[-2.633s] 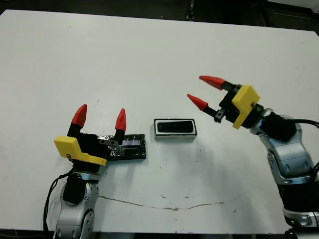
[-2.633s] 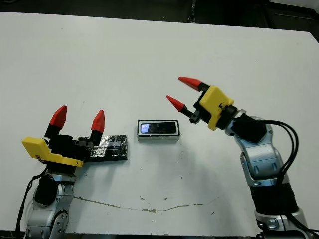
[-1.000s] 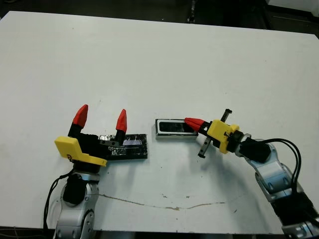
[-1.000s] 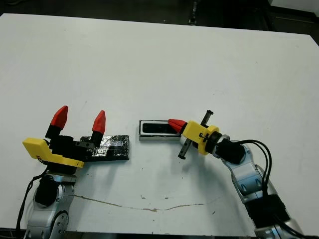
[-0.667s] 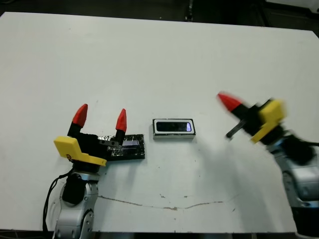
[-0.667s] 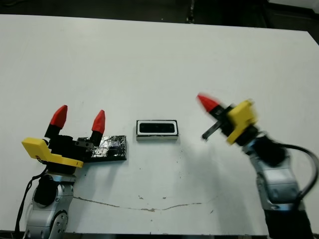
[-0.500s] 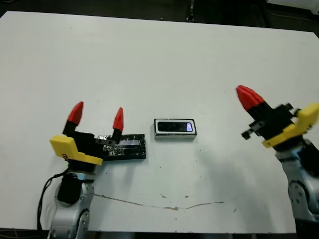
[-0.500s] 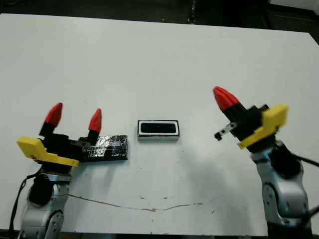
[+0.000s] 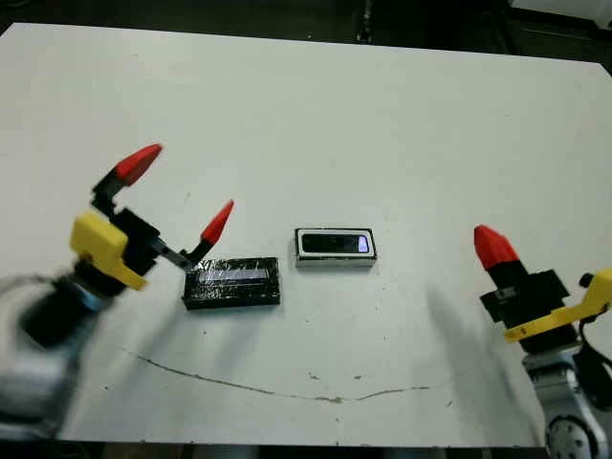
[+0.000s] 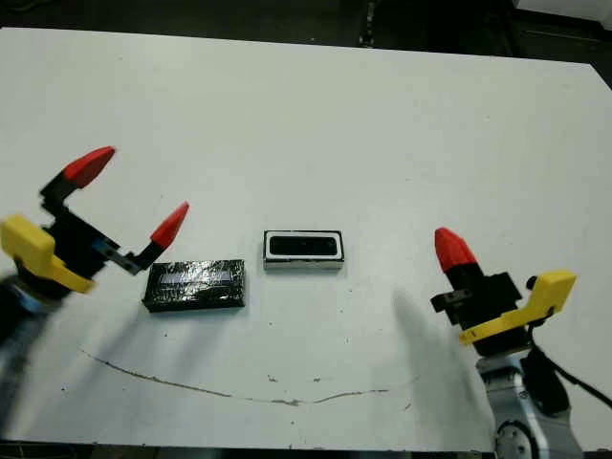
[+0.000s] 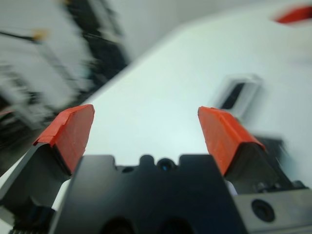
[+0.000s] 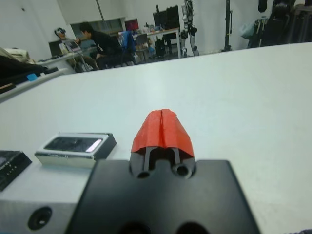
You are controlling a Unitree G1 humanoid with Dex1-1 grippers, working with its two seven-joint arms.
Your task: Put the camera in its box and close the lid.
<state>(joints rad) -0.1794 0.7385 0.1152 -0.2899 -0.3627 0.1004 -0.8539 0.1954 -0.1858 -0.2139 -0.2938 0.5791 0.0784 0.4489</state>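
the camera lay in the box mid-surface. the lid lay just left of it, long axis crosswise, nearest the left tool, which was spread wide. the right tool was pressed together, empty.

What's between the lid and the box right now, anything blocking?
Nothing visible. The lid lies flat left of the box, bare table between them. The open left tool sits above the lid's left end; the shut right tool is off right.
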